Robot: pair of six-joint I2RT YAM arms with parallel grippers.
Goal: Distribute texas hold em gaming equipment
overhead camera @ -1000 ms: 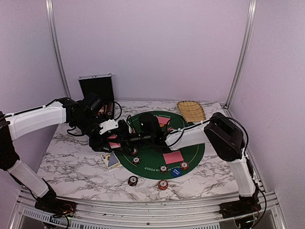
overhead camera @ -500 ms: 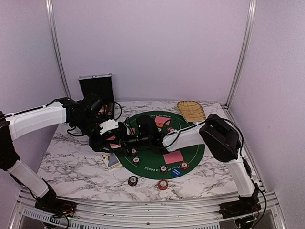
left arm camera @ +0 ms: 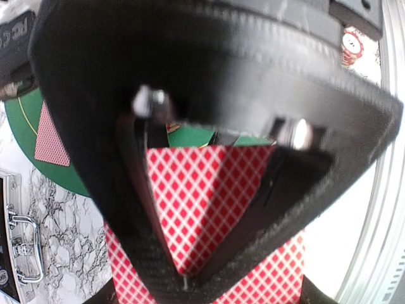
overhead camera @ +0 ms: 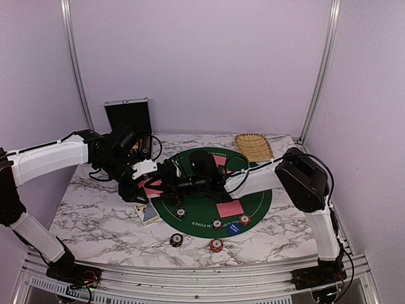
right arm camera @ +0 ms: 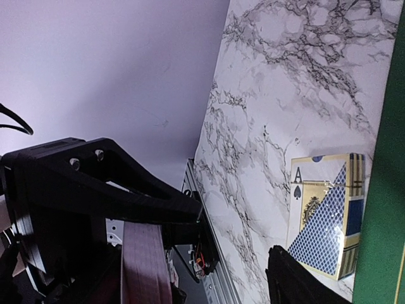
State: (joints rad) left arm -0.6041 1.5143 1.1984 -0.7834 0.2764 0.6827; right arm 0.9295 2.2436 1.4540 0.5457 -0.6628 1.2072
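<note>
Seen from above, the left fingers are clenched on a deck of red-backed cards at the left rim of the green felt mat. The right fingers reach across the felt to meet the deck, and they are parted, though whether they are closing cannot be told. Single cards lie on the mat, striped poker chips and a blue button disc sit along its near edge, and two more chips rest on the marble surface. The left wrist camera shows the diamond-patterned deck pinched between its own dark fingers, with felt behind. The right wrist camera catches the left fingers side-on with the deck's edge jutting out, and a card box on the surface below. The risk lies in the hand-off. A pinch that takes several cards, or a pull at an angle, could fan the deck and scatter cards, and a loosened left grip would likely drop the lot.
</note>
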